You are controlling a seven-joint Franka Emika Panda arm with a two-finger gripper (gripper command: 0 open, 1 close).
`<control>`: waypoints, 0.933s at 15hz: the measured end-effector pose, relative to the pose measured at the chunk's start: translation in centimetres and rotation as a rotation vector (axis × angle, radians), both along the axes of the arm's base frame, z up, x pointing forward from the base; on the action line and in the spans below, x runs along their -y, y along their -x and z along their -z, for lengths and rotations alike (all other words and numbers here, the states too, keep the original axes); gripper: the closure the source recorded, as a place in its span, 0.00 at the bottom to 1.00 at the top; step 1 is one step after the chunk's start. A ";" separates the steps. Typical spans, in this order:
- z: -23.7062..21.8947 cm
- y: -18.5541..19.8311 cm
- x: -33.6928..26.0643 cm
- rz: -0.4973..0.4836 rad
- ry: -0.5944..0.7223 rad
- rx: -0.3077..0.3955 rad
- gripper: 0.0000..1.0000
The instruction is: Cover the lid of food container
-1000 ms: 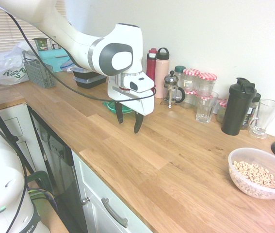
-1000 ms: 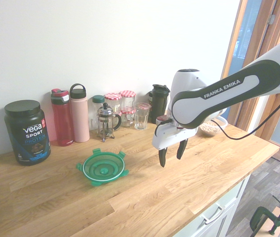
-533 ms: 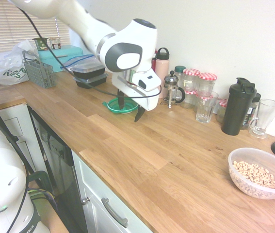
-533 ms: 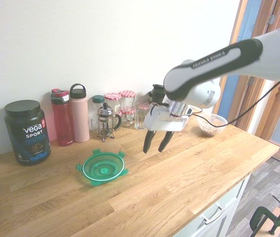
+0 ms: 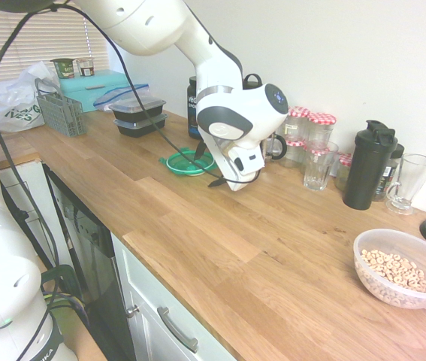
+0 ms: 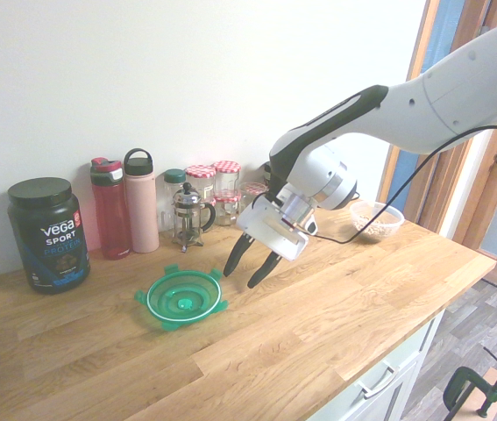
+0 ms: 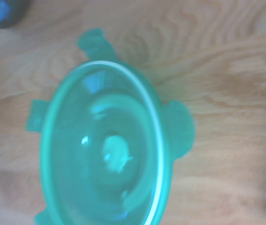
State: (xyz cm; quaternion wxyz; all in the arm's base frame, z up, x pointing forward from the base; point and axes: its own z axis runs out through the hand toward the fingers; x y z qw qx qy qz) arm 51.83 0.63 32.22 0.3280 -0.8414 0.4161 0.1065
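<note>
The round translucent green lid (image 6: pixel 183 297) lies flat on the wooden counter, its snap tabs spread out; it also shows as the lid (image 5: pixel 190 161) behind the arm and blurred as the lid (image 7: pixel 107 154) close up in the wrist view. My gripper (image 6: pixel 242 275) hangs tilted just beside the lid's rim, a little above the counter, open with nothing between its fingers. From the other side the gripper (image 5: pixel 207 167) shows partly hidden by the wrist. The food container (image 5: pixel 402 267), a clear bowl of cereal rings, stands far along the counter, seen small as the food container (image 6: pixel 376 219).
Along the wall stand a black protein tub (image 6: pixel 48 232), a red bottle (image 6: pixel 110 209), a pink bottle (image 6: pixel 140 202), a French press (image 6: pixel 188 216) and jars. A black shaker (image 5: pixel 368 165), glasses and stacked black meal boxes (image 5: pixel 137 116) also line the back.
The arm has swung across the counter towards the green lid and tilted the gripper towards it. The gripper stayed open. The lid and bowl have not moved.
</note>
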 end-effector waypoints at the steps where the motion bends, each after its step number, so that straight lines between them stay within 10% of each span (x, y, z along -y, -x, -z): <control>1: 0.5 -0.3 -0.2 0.015 -0.012 -0.004 0.00; 9: 1.9 -2.1 -3.7 0.070 -0.095 0.006 0.00; 10: 1.9 -2.4 -4.2 0.072 -0.103 0.010 1.00; 14: 2.2 -3.0 -5.9 0.067 -0.128 0.018 1.00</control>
